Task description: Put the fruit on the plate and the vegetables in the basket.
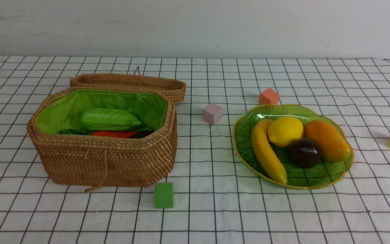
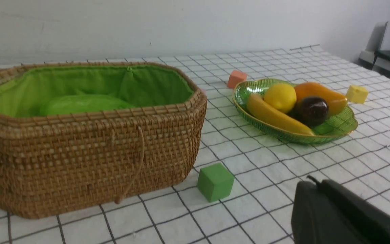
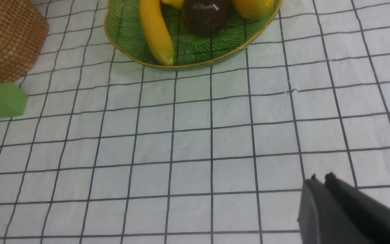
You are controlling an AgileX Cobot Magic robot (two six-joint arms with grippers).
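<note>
On the checked cloth, front view, the basket [image 1: 103,159] held gourd [image 1: 110,119] and carrot [image 1: 114,134]; the plate [image 1: 317,176] held banana [image 1: 267,151], lemon [image 1: 285,131], mango [image 1: 327,140] and mangosteen [image 1: 304,152]. Left wrist view showed the left gripper [image 2: 311,184] with fingers pressed together. Right wrist view showed the right gripper [image 3: 321,179] likewise closed, empty.

Layout around the basket [image 1: 107,159] on the table [image 1: 215,210]

Gourd [image 1: 110,119] and carrot [image 1: 113,134] lie in the basket, lid [image 1: 130,83] behind it. Well right sits the plate [image 1: 245,149] holding banana [image 1: 267,152], lemon [image 1: 284,131], mango [image 1: 327,139], mangosteen [image 1: 304,152]. One cube [image 1: 164,195] lies just before the basket.
</note>
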